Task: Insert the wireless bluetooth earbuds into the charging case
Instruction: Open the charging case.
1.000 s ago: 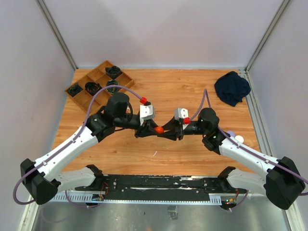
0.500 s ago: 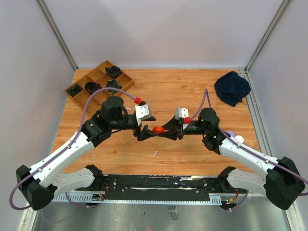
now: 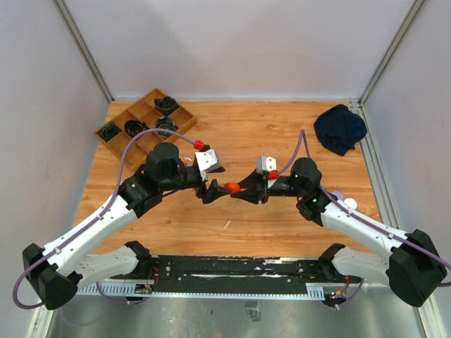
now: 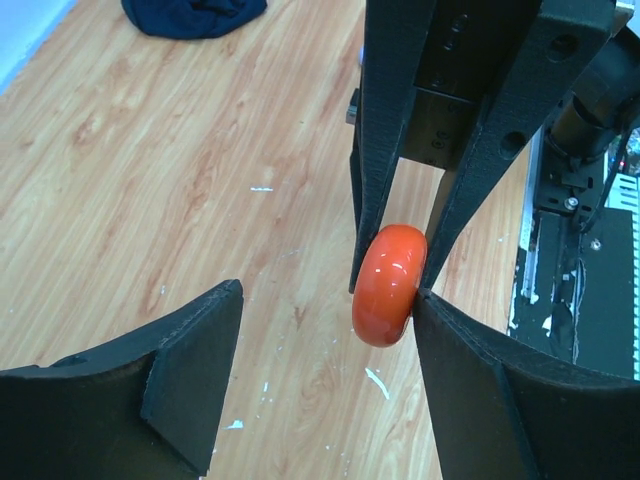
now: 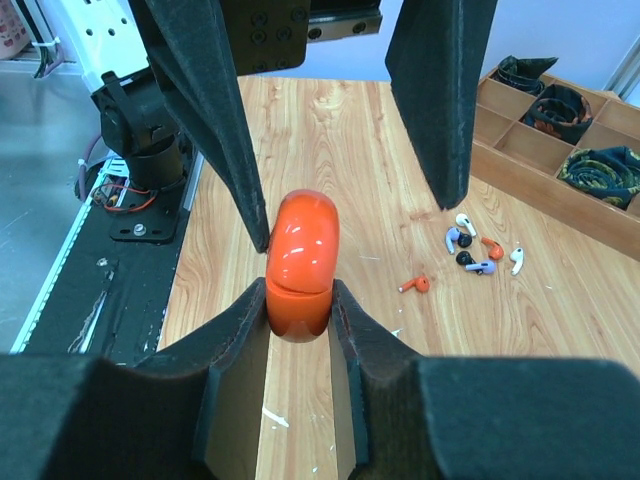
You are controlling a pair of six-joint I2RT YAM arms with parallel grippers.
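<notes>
1. Above mid-worktop (image 3: 268,134): right gripper (image 5: 297,325) clamped on the orange round case (image 5: 300,255), which is held on edge in the air.
2. The left gripper (image 4: 328,295) faces it with jaws apart, straddling the case. One finger touches its side; the other stands clear.
3. The earbuds (image 5: 472,248), white, orange and lavender, lie loose in a small cluster on the worktop near the wooden tray (image 5: 520,185).
4. A dark cloth (image 3: 340,128) lies at the far right corner.

Bg items on wood table (image 3: 246,134)
Wooden divider tray (image 3: 149,96) far L, w/ dark coiled bundles (image 3: 166,105) in several compartments; crumpled navy cloth (image 3: 340,128) far R.
</notes>
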